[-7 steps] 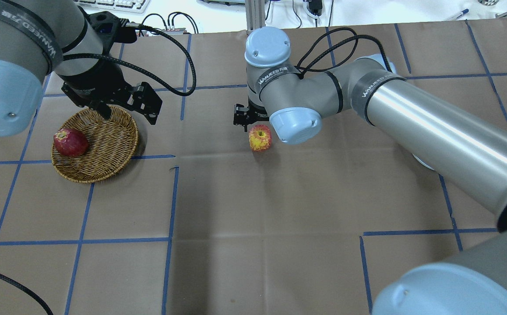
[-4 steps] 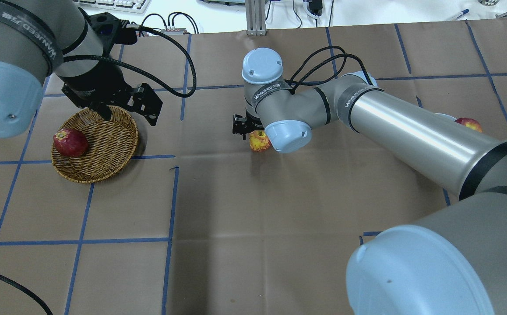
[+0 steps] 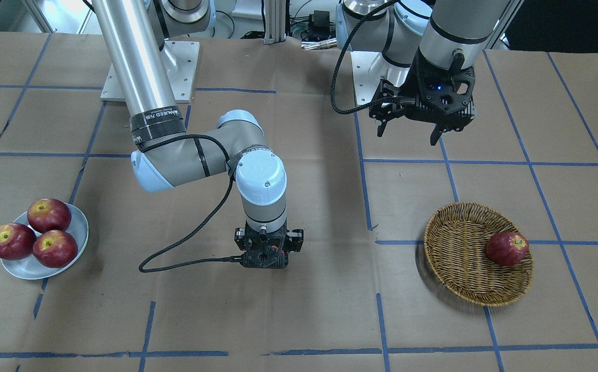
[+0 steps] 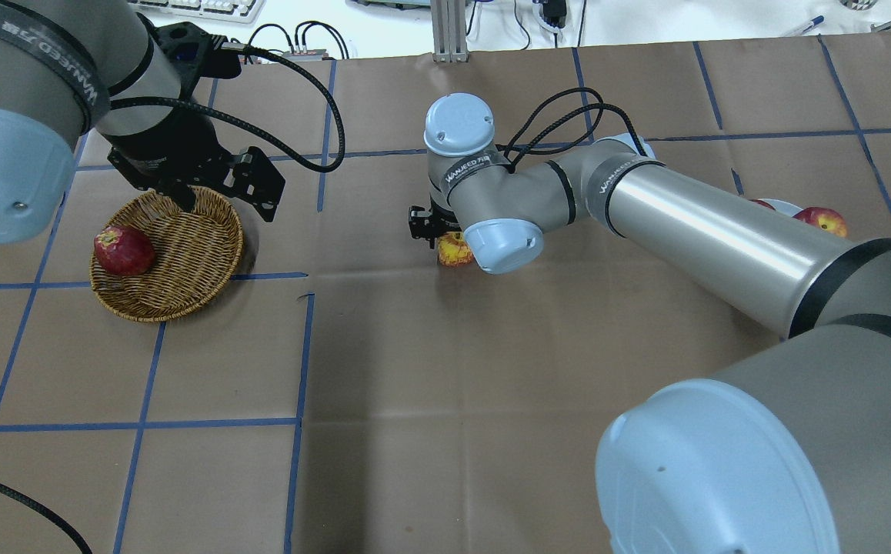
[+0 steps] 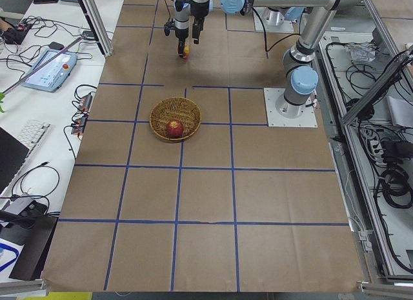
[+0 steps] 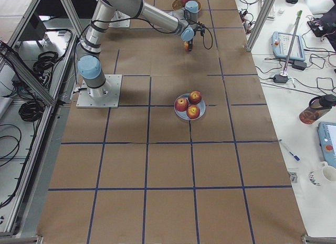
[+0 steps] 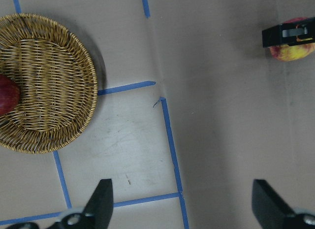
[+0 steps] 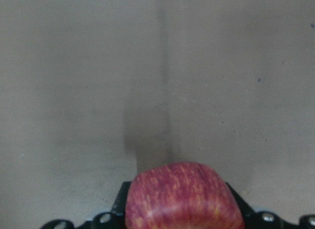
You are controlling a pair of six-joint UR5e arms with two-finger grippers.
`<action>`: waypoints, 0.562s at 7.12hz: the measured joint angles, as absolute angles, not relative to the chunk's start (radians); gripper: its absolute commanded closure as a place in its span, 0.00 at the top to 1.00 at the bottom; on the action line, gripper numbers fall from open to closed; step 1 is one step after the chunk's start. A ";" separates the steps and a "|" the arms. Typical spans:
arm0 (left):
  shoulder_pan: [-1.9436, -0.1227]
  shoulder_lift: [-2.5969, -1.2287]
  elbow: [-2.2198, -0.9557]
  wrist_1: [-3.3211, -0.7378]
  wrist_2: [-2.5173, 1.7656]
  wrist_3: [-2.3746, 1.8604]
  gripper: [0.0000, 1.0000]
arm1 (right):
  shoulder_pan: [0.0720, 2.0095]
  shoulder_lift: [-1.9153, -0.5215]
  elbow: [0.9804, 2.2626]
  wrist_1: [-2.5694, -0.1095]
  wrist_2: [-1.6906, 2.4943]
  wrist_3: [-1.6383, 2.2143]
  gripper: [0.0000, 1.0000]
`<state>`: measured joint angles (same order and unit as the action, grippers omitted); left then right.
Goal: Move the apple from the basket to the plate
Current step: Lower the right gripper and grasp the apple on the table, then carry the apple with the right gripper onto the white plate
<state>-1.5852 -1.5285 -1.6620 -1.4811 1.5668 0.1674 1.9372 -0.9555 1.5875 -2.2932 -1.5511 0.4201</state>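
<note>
The right gripper straddles the pinkish-red apple on the table, grip unclear; the left gripper hangs wide open.

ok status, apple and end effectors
Left end effector open, empty, high near basket. Right end effector down over apple mid-table, grip unconfirmed. Plate carries three dark apples, room tight.

light bright, even | soft shadow beside basket | right wrist view blurred, apple soft
</note>
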 measured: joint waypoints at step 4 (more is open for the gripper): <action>-1.587 -1.528 -1.663 -1.482 1.566 0.167 0.99 | 1.876 -1.106 1.589 -2.159 -1.549 0.345 0.62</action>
